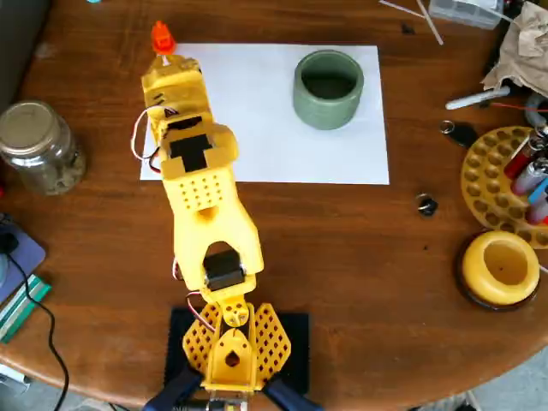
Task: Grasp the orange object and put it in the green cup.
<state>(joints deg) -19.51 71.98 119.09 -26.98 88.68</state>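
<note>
The orange object (pixel 161 36) is a tiny orange-red piece near the top edge of the overhead view, left of centre, just past the top left corner of the white paper (pixel 282 128). My yellow gripper (pixel 163 50) reaches up to it. Its narrow tip meets the piece, and the jaws are closed with nothing between them. The arm's body hides most of the fingers. I cannot tell whether the piece is off the table. The green cup (pixel 328 88) stands upright on the paper's far right part, well to the right of the gripper, and its dark inside looks empty.
A glass jar with a metal lid (pixel 38 145) stands at the left. A round yellow holder (pixel 501 267) and a perforated yellow rack with pens (pixel 505 180) stand at the right. Small dark bits (pixel 425 205) lie on the wooden table (pixel 360 257). Clutter lines the top right edge.
</note>
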